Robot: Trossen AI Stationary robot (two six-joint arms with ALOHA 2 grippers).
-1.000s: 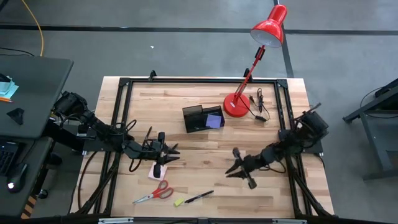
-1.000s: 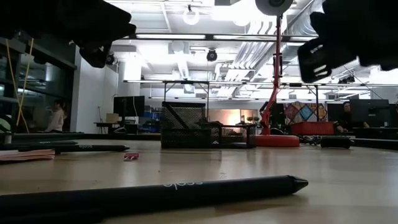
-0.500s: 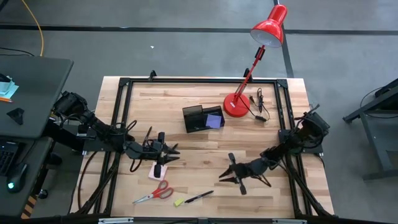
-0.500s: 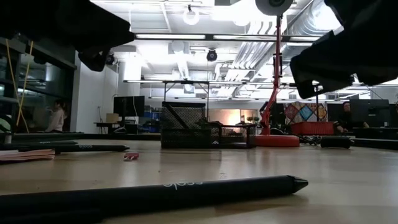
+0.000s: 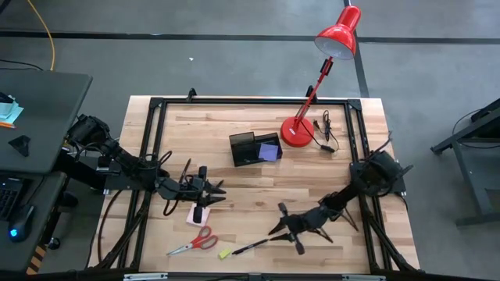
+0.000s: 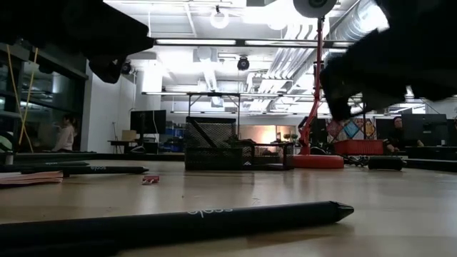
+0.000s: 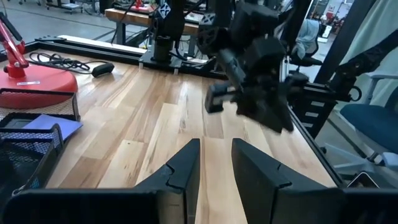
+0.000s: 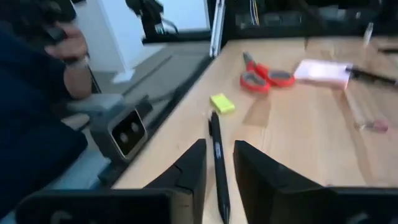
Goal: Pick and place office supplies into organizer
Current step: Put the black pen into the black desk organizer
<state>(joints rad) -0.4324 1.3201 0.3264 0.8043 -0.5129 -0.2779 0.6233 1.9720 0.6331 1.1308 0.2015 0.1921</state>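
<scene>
A slim black pen [image 5: 251,247] is seen lying flat on the light wooden table [image 5: 234,133] near its front edge, with the right gripper [image 5: 291,231] poised close above its far end. In the right wrist view the pen [image 8: 217,158] runs straight into the narrow gap between the two dark fingers [image 8: 186,171], which are parted only slightly and are closed on nothing. A small yellow piece [image 5: 225,253] is set just beside the pen, and red-handled scissors [image 5: 195,241] and a pink square sticky-note pad [image 5: 196,217] are placed further along the same side. The left gripper [image 5: 202,192] is held over the pink pad, its fingers [image 7: 184,171] a little apart and empty. The small black rectangular organizer [image 5: 254,147] stands well apart at the table's middle, beside the round base of the red desk lamp [image 5: 297,131], with a purple pad [image 5: 269,151] already in one compartment.

The pen is judged to be light, stiff and smooth, liable to roll or slip if pinched off-centre. A hold across the barrel near its middle is thought best, so that it is kept level when lifted.
</scene>
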